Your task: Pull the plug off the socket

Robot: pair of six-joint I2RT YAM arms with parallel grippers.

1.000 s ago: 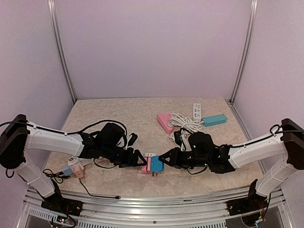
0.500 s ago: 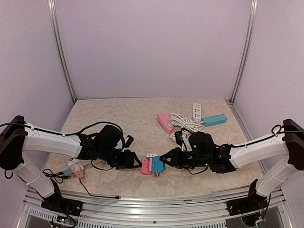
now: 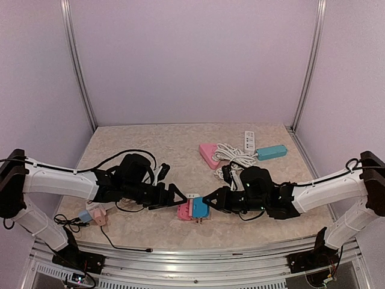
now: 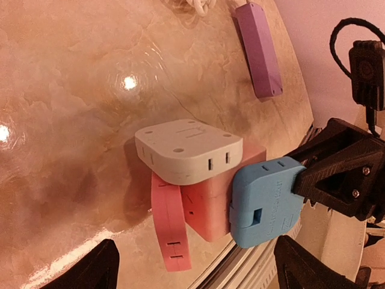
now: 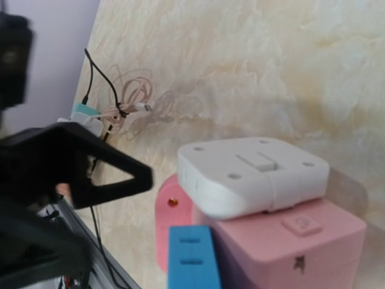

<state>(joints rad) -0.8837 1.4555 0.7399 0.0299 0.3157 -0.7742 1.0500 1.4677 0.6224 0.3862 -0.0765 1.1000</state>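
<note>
Boxy blue plug (image 4: 264,201) in pink socket cube (image 4: 212,212), right end effector (image 3: 208,201) tight on it, left end effector (image 3: 175,197) wide, empty.

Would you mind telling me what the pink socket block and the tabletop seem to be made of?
Pink socket block: likely moulded plastic, matt, with even colour and rounded edges. Tabletop: marble-look veined surface, glossy, mirroring lamps; stone or laminate, unclear.
</note>
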